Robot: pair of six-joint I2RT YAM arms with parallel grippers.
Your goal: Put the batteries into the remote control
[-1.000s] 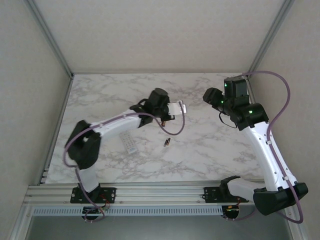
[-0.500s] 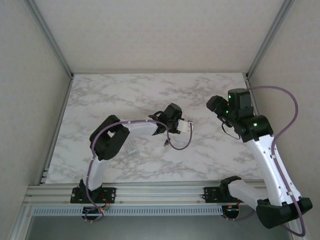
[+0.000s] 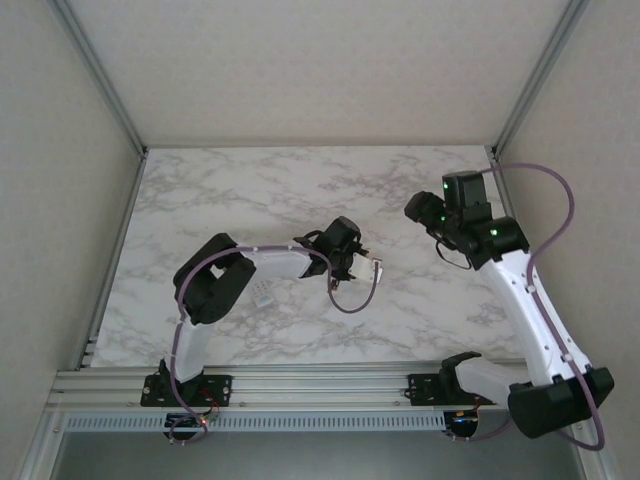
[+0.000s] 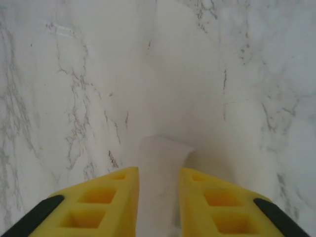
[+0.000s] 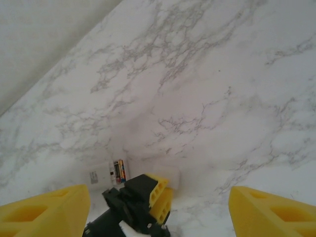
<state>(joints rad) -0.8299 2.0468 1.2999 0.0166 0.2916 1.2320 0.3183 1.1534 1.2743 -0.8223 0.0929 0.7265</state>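
Observation:
The white remote control [image 3: 263, 293] lies face down on the marble table, partly under my left arm. Its open compartment shows the batteries [image 5: 118, 171], dark with reddish-orange ends, side by side inside the remote control [image 5: 96, 176]. My left gripper [image 3: 352, 262] hangs low at the table's middle. A flat white cover piece [image 4: 163, 158] lies on the table under its fingertips. The left gripper [image 4: 159, 170] has its yellow fingers slightly apart, and the piece is wider than the gap. The same piece [image 5: 170, 177] pokes out beyond those fingers [image 5: 158, 195]. My right gripper [image 3: 415, 208] hovers at the right, and in its own view [image 5: 159, 192] stands wide open and empty.
Pale walls close the table in at the back and on both sides. An aluminium rail [image 3: 320, 380] carrying both arm bases runs along the near edge. A purple cable [image 3: 350, 300] loops from the left wrist over the table, close to the cover piece [image 3: 373, 266].
My left gripper swung right and toward the near edge, lowering the white piece to the table, and its fingers have parted. The right arm shifted slightly; its jaws widened.

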